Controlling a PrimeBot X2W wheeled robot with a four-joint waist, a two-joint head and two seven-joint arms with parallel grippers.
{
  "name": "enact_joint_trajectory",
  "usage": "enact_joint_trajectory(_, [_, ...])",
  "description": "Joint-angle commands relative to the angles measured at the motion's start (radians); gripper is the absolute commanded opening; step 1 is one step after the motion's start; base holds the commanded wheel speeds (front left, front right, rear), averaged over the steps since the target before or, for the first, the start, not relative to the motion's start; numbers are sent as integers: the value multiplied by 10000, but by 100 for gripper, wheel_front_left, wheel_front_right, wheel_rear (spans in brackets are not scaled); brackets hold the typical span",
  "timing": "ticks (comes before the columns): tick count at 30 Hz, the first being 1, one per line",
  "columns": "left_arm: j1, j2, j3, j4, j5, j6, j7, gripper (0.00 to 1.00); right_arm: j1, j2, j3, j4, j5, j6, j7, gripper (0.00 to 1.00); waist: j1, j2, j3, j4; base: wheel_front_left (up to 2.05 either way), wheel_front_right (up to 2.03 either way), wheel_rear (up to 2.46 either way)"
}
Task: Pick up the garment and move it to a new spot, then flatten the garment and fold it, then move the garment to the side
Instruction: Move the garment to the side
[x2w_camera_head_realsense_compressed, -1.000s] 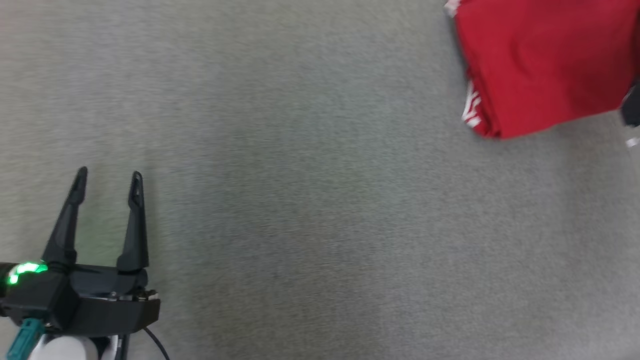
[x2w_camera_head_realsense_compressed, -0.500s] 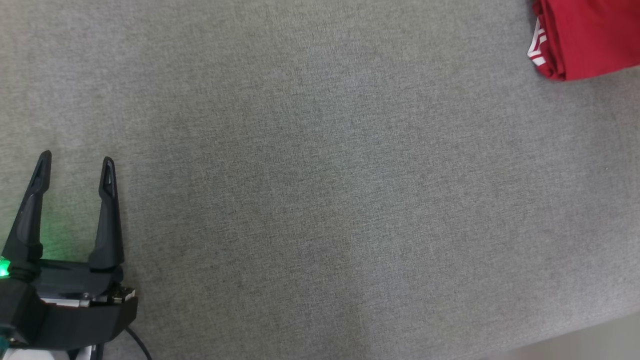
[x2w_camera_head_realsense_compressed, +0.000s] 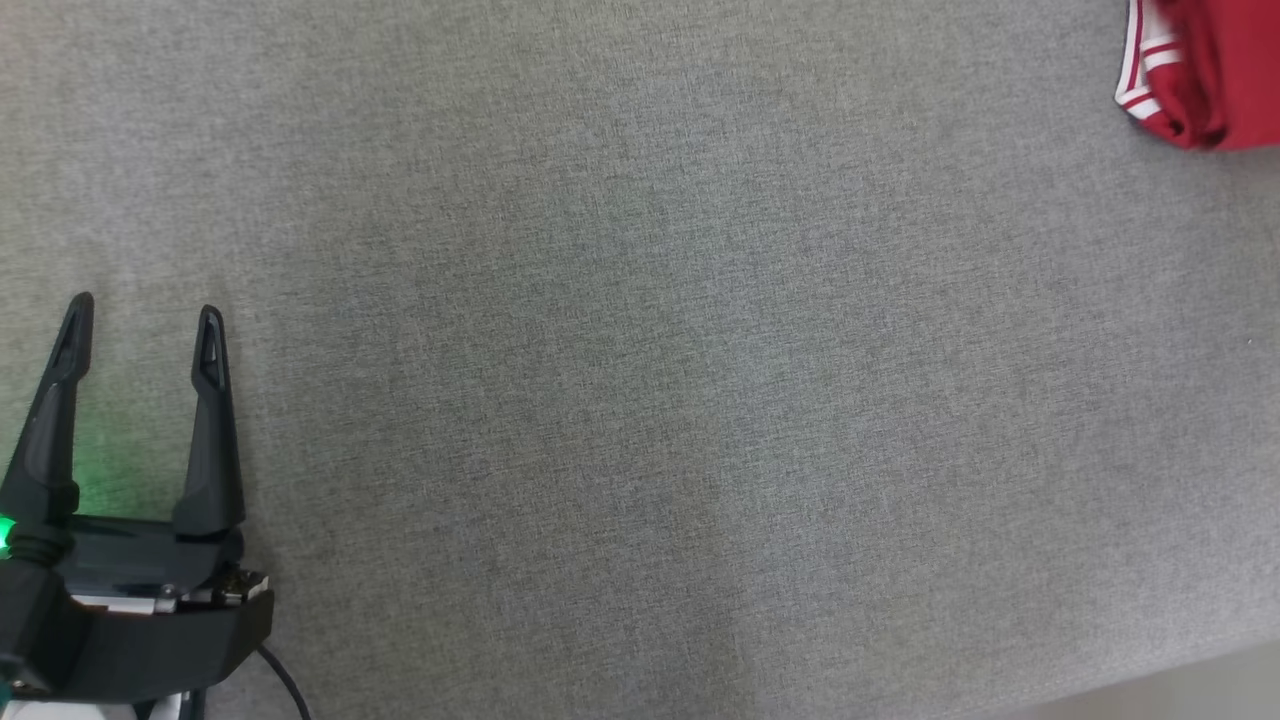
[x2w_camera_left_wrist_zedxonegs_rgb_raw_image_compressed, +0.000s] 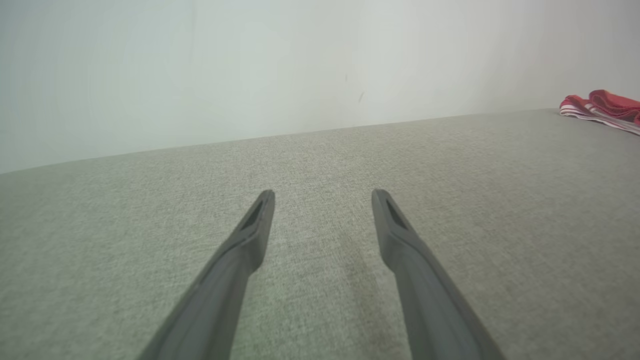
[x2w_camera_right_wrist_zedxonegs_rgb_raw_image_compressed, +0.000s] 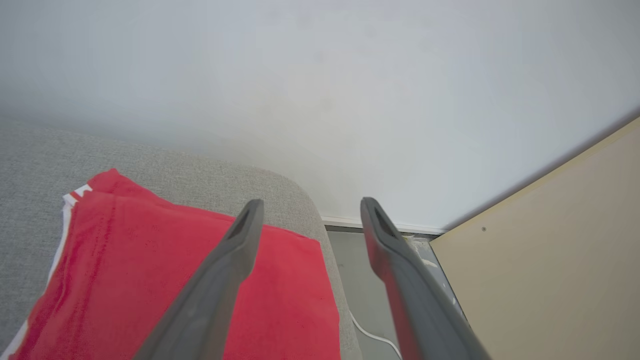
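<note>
head view: garment (x2w_camera_head_realsense_compressed: 1210, 70) sits at the far right of the grey surface (x2w_camera_head_realsense_compressed: 640, 360), cut by the top and right frame edges, so just a folded corner is in frame. red cloth, white-striped edge on its left side, facing the open middle of the surface

left gripper (x2w_camera_head_realsense_compressed: 145, 306) at lower left, well apart from the garment, fingers pointing up the view. jaws spread wide, nothing between them. green light on its body

left wrist view: left gripper (x2w_camera_left_wrist_zedxonegs_rgb_raw_image_compressed: 323, 192) low over bare surface, fingers apart and empty. garment (x2w_camera_left_wrist_zedxonegs_rgb_raw_image_compressed: 605, 105) a thin red and white strip at the far right, near the back edge below a pale wall (x2w_camera_left_wrist_zedxonegs_rgb_raw_image_compressed: 300, 60)

right wrist view: right gripper (x2w_camera_right_wrist_zedxonegs_rgb_raw_image_compressed: 311, 201) above the garment (x2w_camera_right_wrist_zedxonegs_rgb_raw_image_compressed: 125, 265), fingers well apart, gripping nothing. left finger crosses over the red cloth; contact not resolved. garment lies folded and flat by the rounded corner of the surface, striped edge on the view's left. long axis probably runs along the fingers, from the corner back toward the wrist, but the bottom of the frame cuts it off, so not certain

past the corner: floor (x2w_camera_right_wrist_zedxonegs_rgb_raw_image_compressed: 360, 280), a white cable (x2w_camera_right_wrist_zedxonegs_rgb_raw_image_compressed: 370, 335), a beige panel (x2w_camera_right_wrist_zedxonegs_rgb_raw_image_compressed: 540, 260)
</note>
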Motion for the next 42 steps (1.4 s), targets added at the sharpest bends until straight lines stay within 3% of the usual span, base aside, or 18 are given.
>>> enact_joint_trajectory(1, [61,-19,8,72,25,54,-55,100,-73,48,-44,11,-134,-19,-135,100,0,-1,-59,23,0,0,0])
enact_joint_trajectory(8, [238,-152,56,557,-171,125,-282,100,313,532,-333,-379,49,-19,-1299,100,0,-1,-639,55,0,0,0])
enact_joint_trajectory(16, [694,-471,326,1186,-574,265,-472,100,1574,1493,-464,-1848,660,-19,-2009,100,0,-1,-1837,85,0,0,0])
enact_joint_trajectory(25, [1384,-901,344,2010,-638,287,-552,100,4275,2830,-1119,-3565,748,-19,-2089,100,0,-1,-3593,586,0,0,0])
enact_joint_trajectory(42, [1905,-1403,240,2797,-450,6,-553,100,9007,3964,-1934,-6273,577,-19,-1635,100,0,-1,-5399,1724,0,0,0])
